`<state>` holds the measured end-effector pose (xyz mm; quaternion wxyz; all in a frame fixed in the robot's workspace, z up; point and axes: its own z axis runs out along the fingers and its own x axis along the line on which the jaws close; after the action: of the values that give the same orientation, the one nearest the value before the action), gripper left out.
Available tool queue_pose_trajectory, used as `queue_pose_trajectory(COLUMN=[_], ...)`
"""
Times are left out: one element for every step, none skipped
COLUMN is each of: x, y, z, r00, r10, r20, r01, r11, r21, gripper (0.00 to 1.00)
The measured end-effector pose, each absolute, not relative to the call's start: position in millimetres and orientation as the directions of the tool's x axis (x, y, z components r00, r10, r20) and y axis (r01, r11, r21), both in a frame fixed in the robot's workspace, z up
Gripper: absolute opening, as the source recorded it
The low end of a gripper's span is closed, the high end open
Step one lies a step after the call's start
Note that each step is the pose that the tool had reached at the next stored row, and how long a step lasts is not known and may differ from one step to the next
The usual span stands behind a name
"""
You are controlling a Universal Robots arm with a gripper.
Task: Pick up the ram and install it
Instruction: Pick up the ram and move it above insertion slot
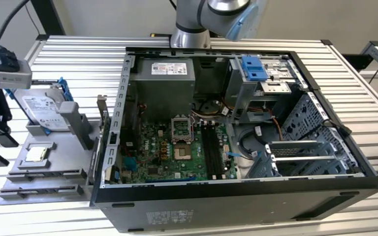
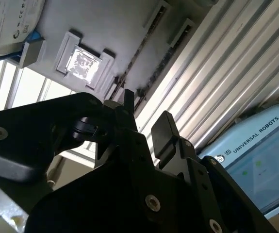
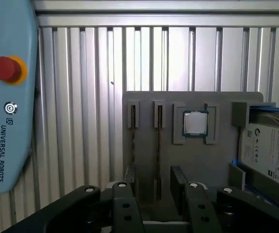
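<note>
Hovering over the grey parts tray (image 3: 212,165) with the gripper (image 3: 155,187) spread, straddling the tray slot holding a thin edge-on strip, judged to be the ram (image 3: 158,145), upright near the tray's processor chip (image 3: 195,123), presumably to present its flat faces for pinching.

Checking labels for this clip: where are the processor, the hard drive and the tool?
Processor (image 3: 194,123): first wrist view, middle of its metal lid.
Hard drive (image 3: 270,150): first wrist view, its label.
Tool (image 3: 154,172): first wrist view, midway between its fingertips.
</note>
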<state>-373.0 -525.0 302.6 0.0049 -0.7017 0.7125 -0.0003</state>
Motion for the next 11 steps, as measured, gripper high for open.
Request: queue_pose_trajectory(x=[-373.0, -373.0, -373.0, -372.9, -373.0, -373.0, -373.0, -373.0, -373.0, -372.9, -372.9], y=[-525.1, -525.2, -525.3, -525.5, -525.6, -525.6, -525.6, -525.6, -525.7, -526.0, -526.0], z=[300.8, 298.9, 297.1, 295.6, 294.7, 294.7, 294.7, 294.7, 294.6, 294.2, 293.4], r00=[-0.015, -0.015, -0.015, -0.015, -0.015, -0.015, -0.015, -0.015, -0.015, -0.015, -0.015], r10=[-1.000, -1.000, -1.000, -1.000, -1.000, -1.000, -1.000, -1.000, -1.000, -1.000, -1.000], r20=[-0.007, -0.007, -0.007, -0.007, -0.007, -0.006, -0.006, -0.006, -0.006, -0.006, -0.007], r01=[-1.000, -1.000, -1.000, -1.000, -1.000, -1.000, -1.000, -1.000, -1.000, -1.000, -1.000], r11=[0.015, 0.015, 0.015, 0.015, 0.015, 0.015, 0.015, 0.015, 0.015, 0.015, 0.015], r21=[-0.007, -0.007, -0.007, -0.007, -0.007, -0.007, -0.007, -0.007, -0.007, -0.007, -0.007], gripper=[1.00, 1.00, 1.00, 1.00, 1.00, 1.00, 1.00, 1.00, 1.00, 1.00, 1.00])
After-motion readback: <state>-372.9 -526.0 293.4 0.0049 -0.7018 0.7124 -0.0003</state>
